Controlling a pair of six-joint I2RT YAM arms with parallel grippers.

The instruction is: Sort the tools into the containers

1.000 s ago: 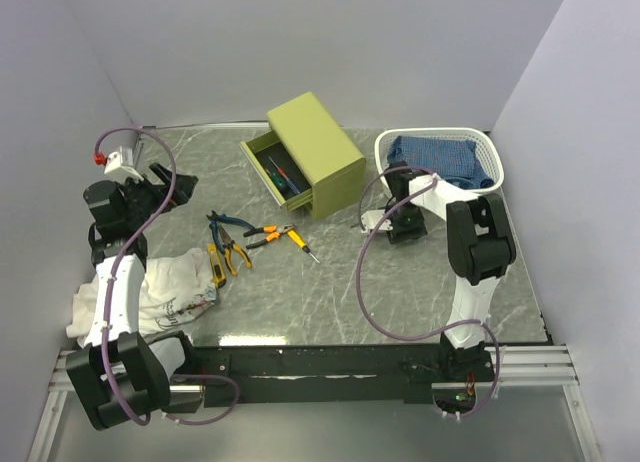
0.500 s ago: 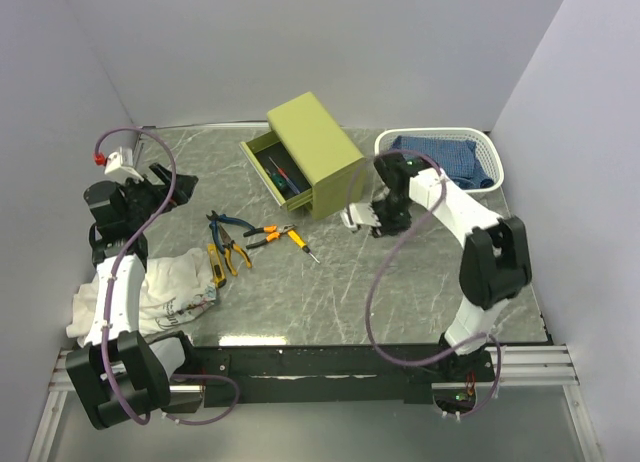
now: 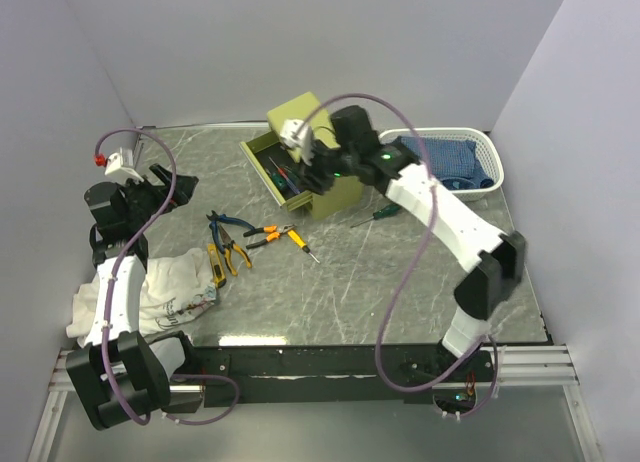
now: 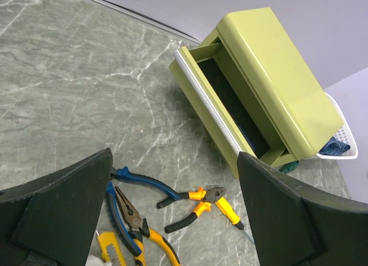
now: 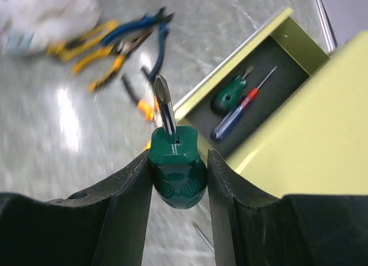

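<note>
Olive drawer [image 5: 299,40]: stubby green screwdriver [image 5: 229,96], red-blue screwdriver [image 5: 236,119] inside

Top cam sits high up behind the near edge, looking down on the whole grey marbled tabletop [image 3: 330,282], so that's the wide, far view. Left wrist cam is out on the left, tilted down and across at the boxy olive-green cabinet [image 4: 276,76] from mid range. Right wrist cam hangs close above its pulled-out drawer [image 5: 282,64], aimed down. All three share the cabinet, the drawer and the pliers with blue, orange and yellow handles [image 3: 231,250].
</note>
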